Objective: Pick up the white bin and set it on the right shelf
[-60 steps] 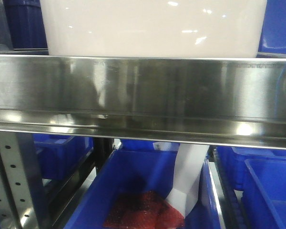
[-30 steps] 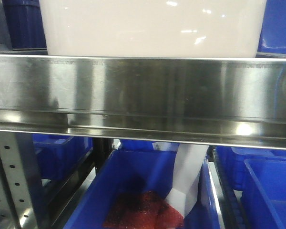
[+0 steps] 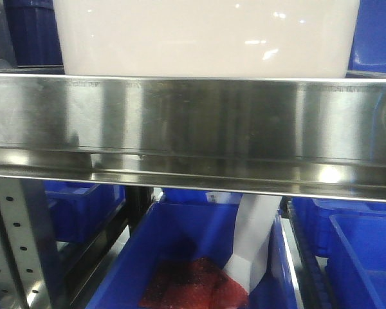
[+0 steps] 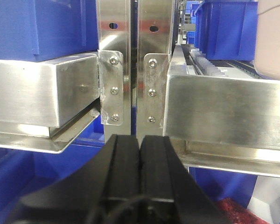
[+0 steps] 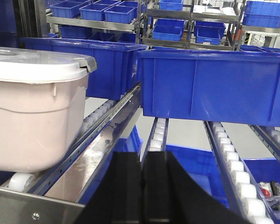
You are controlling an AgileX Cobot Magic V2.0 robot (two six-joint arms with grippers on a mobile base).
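Observation:
The white bin (image 3: 206, 38) stands on the right shelf (image 3: 193, 122), its pinkish wall rising just behind the shiny front rail. In the right wrist view the white bin (image 5: 32, 116) rests on the shelf's rollers with its white lid on. My right gripper (image 5: 145, 156) is shut and empty, to the right of the bin and apart from it. My left gripper (image 4: 140, 140) is shut and empty too, in front of the two bolted uprights, left of the shelf's rail (image 4: 224, 112). A corner of the bin (image 4: 275, 37) shows at the far right.
Blue bins (image 5: 210, 84) sit on the same shelf beside and behind the white bin. Below the rail, a blue bin (image 3: 180, 244) holds red mesh and a white bag (image 3: 254, 238). A perforated upright (image 3: 13, 244) stands at the lower left. Roller tracks (image 5: 233, 172) run on the right.
A dark reflection in the middle of the front rail has faded, and a pale shape at the upper left edge is still in view. The white bin has not moved.

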